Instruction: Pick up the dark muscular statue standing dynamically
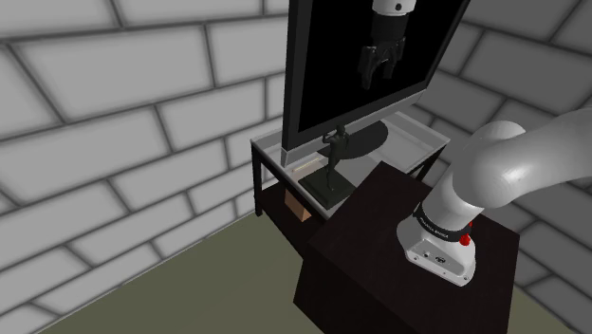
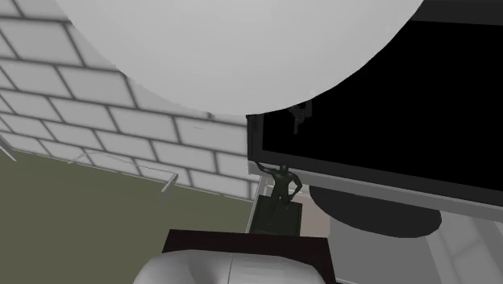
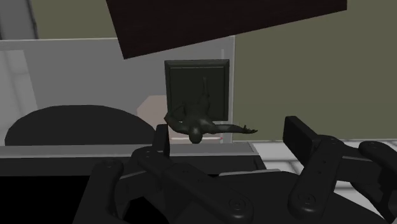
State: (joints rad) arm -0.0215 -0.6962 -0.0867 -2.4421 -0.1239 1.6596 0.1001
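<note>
While the gripper hung in the shoulder view's upper right with its fingers spread and empty, the dark statue stood at centre on its square base, before the television on the grey table

— We find the shoulder view unevenly lit: the brick wall is pale grey on the left and much darker on the right, with darker joints.
— We also see a soft highlight on top of the arm, shading to grey underneath, so light falls from above.
— The television screen is flat black, and the dark statue hardly separates from it.
— The wrist view looks dimmer to us: the gripper shows only faintly lit edges.
</note>
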